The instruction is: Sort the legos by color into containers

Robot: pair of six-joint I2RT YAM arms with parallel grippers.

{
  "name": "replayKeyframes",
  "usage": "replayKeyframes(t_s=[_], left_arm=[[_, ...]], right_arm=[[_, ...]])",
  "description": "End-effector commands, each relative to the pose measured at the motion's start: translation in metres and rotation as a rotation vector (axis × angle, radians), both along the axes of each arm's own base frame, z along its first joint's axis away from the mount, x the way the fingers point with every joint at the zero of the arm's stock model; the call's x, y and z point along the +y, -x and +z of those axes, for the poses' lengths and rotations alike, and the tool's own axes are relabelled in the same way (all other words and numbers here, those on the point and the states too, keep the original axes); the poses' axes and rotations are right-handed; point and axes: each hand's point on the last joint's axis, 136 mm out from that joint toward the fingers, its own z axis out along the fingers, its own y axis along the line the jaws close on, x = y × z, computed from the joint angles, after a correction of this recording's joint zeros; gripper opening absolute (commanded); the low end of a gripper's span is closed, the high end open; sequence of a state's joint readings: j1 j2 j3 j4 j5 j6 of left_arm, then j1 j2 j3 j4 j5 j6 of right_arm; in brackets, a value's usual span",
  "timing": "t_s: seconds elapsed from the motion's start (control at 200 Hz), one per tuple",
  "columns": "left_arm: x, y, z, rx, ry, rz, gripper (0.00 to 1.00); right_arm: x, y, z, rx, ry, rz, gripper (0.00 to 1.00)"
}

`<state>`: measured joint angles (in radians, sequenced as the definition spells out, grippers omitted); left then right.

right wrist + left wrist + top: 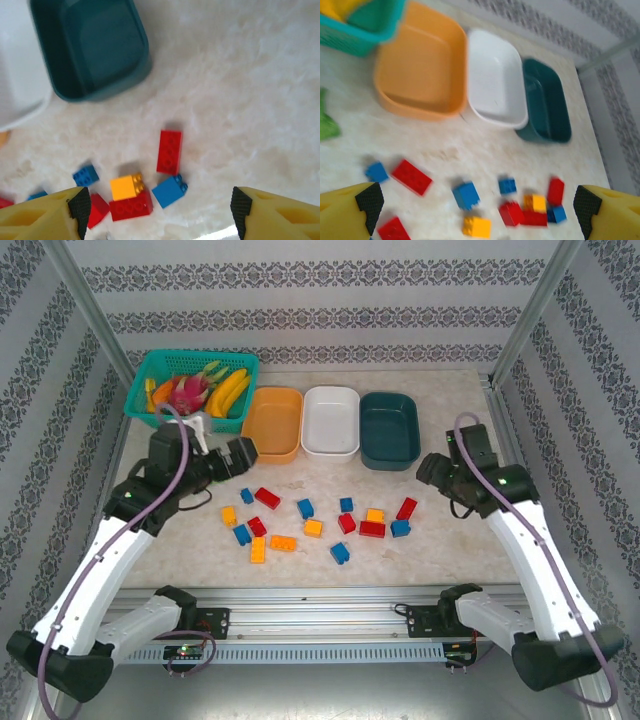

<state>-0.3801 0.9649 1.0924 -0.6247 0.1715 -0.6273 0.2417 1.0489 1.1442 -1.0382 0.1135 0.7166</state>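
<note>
Lying near the orange tray (420,70), left-wrist view: a green packet (326,125).

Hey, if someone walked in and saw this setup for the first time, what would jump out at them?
Probably the scatter of red, blue and yellow Lego bricks across the middle of the table. Behind them, an orange tray, a white tray and a dark teal tray sit empty in a row. A teal basket of toy fruit stands at the far left corner.
</note>
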Motion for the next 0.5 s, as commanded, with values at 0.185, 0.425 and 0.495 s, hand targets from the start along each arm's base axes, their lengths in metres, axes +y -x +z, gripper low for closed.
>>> replayKeyframes(t_s=[0.185,0.425,0.495], left_arm=[[-0.091,0.028,-0.039,0.069,0.049,-0.251,1.0],[-0.125,0.029,-0.047,0.076,0.043,-0.332,1.0],[-0.128,0.028,-0.048,0.078,0.05,-0.335,1.0]], right_arm=[[0.03,-0.007,-0.093,0.208,-0.082,0.026,0.72],[0.033,-0.028,-0.146,0.32,-0.087,0.028,0.71],[0.032,-0.034,-0.155,0.339,-0.084,0.022,0.71]])
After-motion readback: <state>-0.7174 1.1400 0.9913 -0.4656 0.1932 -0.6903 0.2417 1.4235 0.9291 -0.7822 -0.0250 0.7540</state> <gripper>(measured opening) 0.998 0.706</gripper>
